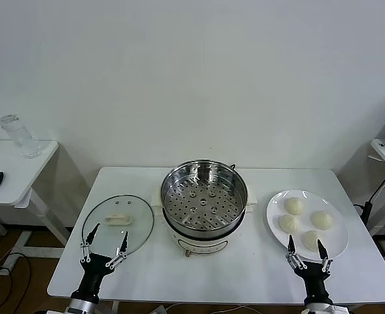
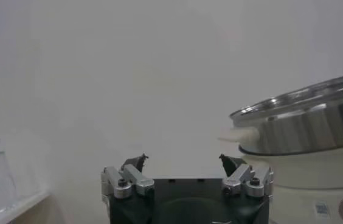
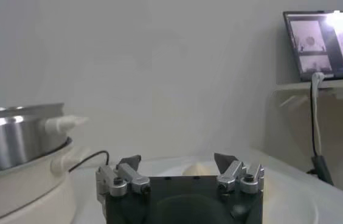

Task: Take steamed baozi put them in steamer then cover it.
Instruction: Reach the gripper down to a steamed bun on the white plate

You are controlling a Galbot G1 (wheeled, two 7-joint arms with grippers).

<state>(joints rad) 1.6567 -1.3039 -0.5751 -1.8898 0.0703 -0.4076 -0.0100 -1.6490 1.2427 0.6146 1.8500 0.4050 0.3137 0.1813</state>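
Both grippers, left gripper (image 1: 104, 248) and right gripper (image 1: 306, 252), hover with fingers spread apart, holding nothing. Four steamed baozi (image 1: 295, 206) sit on the plate (image 1: 337, 243) just beyond the right one. Between them stands the steamer (image 1: 204, 196), uncovered.

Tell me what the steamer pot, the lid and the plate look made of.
Steamer: polished metal, likely stainless steel, with mirror reflections and a perforated floor, on a cream base that looks plastic. Lid: clear, probably glass, table showing through. Plate: glossy white, ceramic or melamine.
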